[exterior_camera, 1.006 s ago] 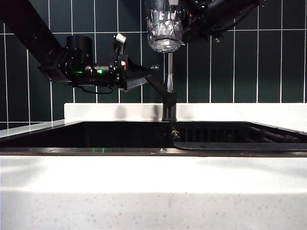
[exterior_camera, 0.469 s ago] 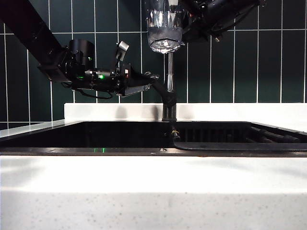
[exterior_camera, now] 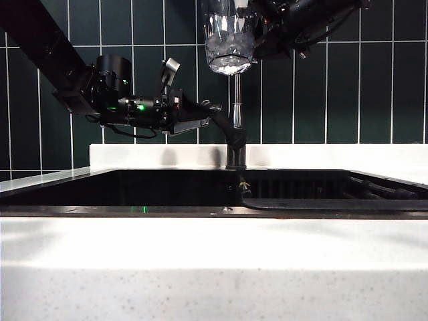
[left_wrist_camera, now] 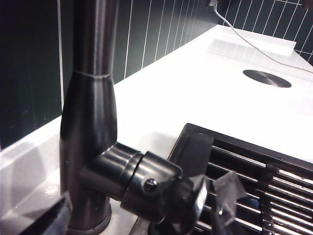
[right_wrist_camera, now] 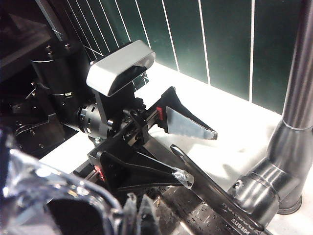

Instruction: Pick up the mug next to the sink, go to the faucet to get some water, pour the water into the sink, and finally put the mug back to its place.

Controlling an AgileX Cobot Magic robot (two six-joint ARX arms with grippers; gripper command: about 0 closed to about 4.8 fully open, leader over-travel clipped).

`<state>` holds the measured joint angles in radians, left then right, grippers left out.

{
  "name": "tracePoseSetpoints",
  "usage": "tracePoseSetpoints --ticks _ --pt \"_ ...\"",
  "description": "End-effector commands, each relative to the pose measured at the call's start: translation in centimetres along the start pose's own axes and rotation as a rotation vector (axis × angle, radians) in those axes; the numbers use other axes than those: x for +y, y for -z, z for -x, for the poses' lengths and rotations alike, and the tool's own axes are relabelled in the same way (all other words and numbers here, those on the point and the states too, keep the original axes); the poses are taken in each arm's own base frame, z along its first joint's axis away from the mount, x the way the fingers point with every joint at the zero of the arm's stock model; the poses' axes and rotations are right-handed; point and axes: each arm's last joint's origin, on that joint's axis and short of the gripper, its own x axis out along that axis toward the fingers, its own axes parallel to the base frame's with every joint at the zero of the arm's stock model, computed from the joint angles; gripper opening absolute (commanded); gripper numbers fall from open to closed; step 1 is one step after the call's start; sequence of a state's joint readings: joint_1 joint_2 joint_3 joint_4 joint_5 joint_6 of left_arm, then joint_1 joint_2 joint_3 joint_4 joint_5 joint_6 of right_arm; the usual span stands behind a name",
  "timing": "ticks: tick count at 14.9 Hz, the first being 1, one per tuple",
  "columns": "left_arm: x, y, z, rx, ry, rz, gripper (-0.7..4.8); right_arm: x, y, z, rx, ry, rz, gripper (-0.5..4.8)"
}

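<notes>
Your right gripper (exterior_camera: 249, 30) is clamped on the mug (exterior_camera: 229, 40), held high over the faucet (exterior_camera: 235, 124). Your left gripper (right_wrist_camera: 193, 156) is spread wide around the faucet's lever (right_wrist_camera: 205, 183), above the sink (exterior_camera: 134, 190)

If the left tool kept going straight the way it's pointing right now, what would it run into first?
Most likely the thin grey metal faucet lever. The left tool is open with the lever lying between its fingers, pointing toward the upright grey metal faucet. Beyond the lever it would meet the faucet's body, though depth is uncertain.
</notes>
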<state>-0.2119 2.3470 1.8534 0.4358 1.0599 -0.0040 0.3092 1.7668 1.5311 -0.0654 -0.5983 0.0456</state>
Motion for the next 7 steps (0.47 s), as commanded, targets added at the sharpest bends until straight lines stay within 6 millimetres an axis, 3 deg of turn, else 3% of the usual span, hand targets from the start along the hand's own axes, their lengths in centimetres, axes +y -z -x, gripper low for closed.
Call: tracePoseSetpoints --ticks 1,7 --pt "-0.09 -0.23 -0.04 -0.004 0.0 -0.003 3.67 0.31 -0.74 0.19 -0.04 -0.014 0.026 -0.07" --pt "-0.54 0.24 -0.98 -0.001 0.036 -0.009 3.67 0.37 -0.77 0.2 -0.041 -0.034 0.029 -0.07"
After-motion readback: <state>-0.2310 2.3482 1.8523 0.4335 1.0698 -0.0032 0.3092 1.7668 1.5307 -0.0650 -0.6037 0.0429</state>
